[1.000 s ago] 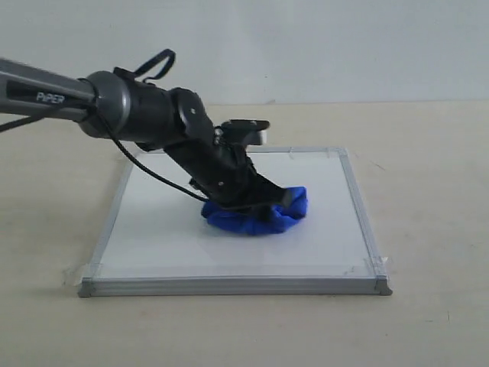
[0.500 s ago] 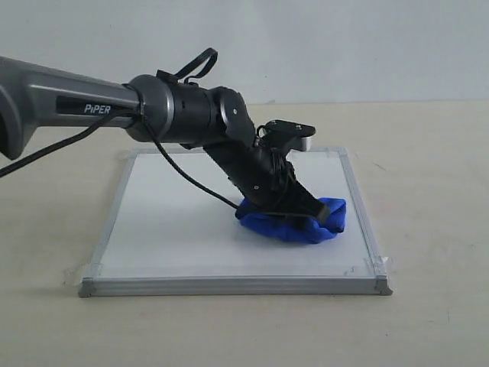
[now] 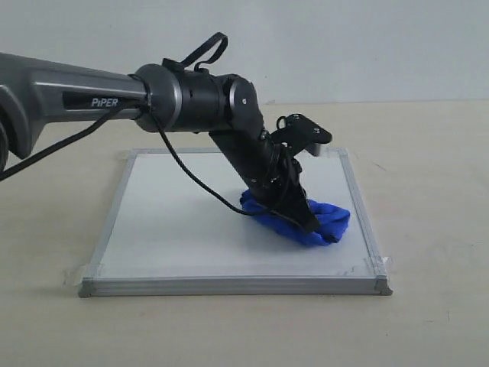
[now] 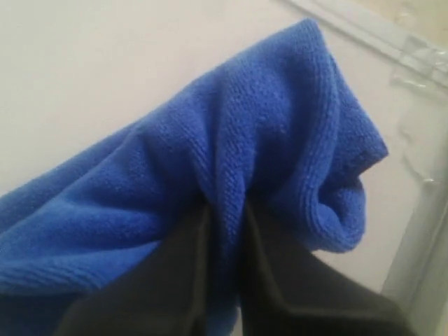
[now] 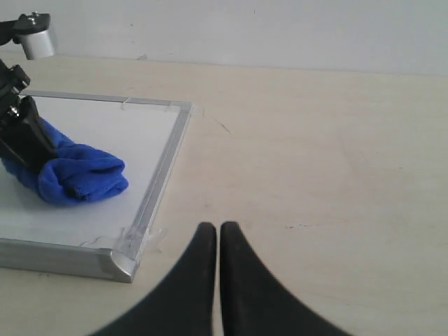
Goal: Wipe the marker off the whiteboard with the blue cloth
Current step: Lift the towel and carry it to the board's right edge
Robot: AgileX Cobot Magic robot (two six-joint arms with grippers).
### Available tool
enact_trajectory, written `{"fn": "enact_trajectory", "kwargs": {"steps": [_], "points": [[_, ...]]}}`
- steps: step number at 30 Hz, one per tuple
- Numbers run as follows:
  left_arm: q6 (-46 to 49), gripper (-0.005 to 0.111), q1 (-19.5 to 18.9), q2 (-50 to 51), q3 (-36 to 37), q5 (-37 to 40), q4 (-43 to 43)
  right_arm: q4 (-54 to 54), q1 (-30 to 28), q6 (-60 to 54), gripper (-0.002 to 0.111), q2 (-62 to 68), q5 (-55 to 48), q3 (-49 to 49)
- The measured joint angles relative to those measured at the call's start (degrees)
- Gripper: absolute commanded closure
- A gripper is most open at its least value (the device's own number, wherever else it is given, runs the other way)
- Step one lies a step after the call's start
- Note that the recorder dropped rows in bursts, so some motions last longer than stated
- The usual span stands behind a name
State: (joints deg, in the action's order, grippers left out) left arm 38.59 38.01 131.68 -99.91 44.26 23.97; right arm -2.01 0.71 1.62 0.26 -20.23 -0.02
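Observation:
The whiteboard (image 3: 176, 222) lies flat on the table, its grey frame taped at the corners. I see no red marker line on its bare surface; any ink under the cloth is hidden. The blue cloth (image 3: 325, 222) is bunched on the board's right part, near the right frame. My left gripper (image 3: 306, 223) presses down on it, shut on a fold of the blue cloth (image 4: 231, 161) between its dark fingers (image 4: 175, 280). The right gripper (image 5: 219, 231) hovers over the bare table off the board's right side, shut and holding nothing. From there the cloth (image 5: 77, 175) and whiteboard (image 5: 150, 189) also show.
The left arm (image 3: 114, 95) reaches in from the left and crosses above the board. Clear tape (image 4: 416, 66) holds the frame's corner. A pale wooden table (image 3: 435, 176) surrounds the board, with a light wall behind.
The left gripper has dragged the blue cloth rightward across the board, from its middle to near the right frame, and has tilted steeper.

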Motion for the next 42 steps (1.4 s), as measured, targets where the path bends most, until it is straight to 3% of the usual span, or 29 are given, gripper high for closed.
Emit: {"fn": "enact_trajectory", "kwargs": {"steps": [3, 7, 13, 24, 42], "points": [[6.24, 0.102, 0.37, 0.31, -4.62, 3.67, 0.23, 0.0, 0.0, 0.0, 0.109, 0.0, 0.0, 0.0], [22.11, 0.102, 0.51, 0.31, -12.55, 8.1, 0.13, 0.0, 0.0, 0.0, 0.109, 0.0, 0.0, 0.0], [32.45, 0.102, 1.52, 0.17, -19.2, 5.71, 0.24, 0.0, 0.0, -0.1, 0.109, 0.0, 0.0, 0.0], [43.24, 0.102, 3.97, 3.59, -21.64, 5.77, 1.04, 0.0, 0.0, -0.1, 0.109, 0.0, 0.0, 0.0], [56.87, 0.102, 4.93, 12.76, -21.66, -3.23, 17.24, 0.0, 0.0, -0.1, 0.109, 0.0, 0.0, 0.0]]}}
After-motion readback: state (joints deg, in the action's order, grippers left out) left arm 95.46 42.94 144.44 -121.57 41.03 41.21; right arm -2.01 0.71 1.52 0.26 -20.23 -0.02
